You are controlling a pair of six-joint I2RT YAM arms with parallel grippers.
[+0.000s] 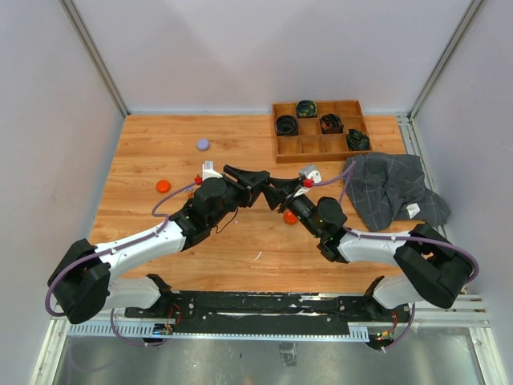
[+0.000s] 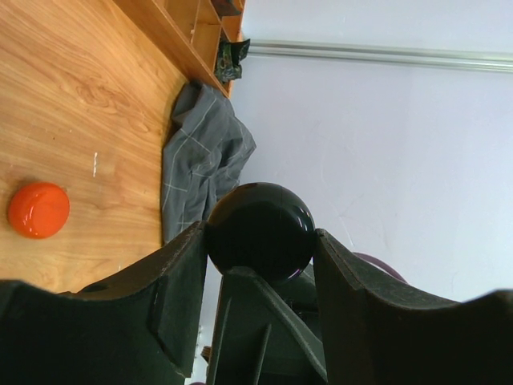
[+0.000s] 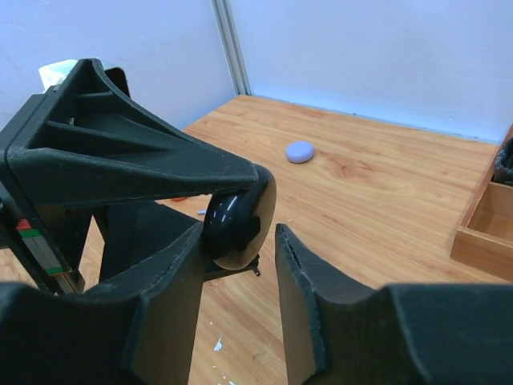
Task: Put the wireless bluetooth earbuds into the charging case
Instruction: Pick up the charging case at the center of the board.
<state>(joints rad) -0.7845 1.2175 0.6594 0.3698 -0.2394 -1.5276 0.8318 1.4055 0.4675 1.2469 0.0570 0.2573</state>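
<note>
Left gripper [image 1: 258, 178] pinching glossy black charging case [image 2: 260, 226], held clear above bench [image 1: 240, 136]. Right gripper [image 3: 239, 237] nose-to-nose with it, fingers part-spread astride same case; gripping or only close, cannot tell. Orange case [image 2: 38, 209] and lilac case [image 3: 300, 151] lie on bench. Loose earbuds too small to pick out.

Desk [image 1: 160, 152]: warm wood-grain top, evenly lit, a few pale scuffs.
Walls [image 1: 264, 48]: plain matte lilac-grey panels on three sides.
Corner posts [image 1: 94, 56]: slim aluminium, at the desk's far corners.
Near edge: black mounting plate [image 1: 264, 305] over slotted metal rail [image 1: 240, 330].
Floor [image 1: 240, 361]: dull grey.
</note>
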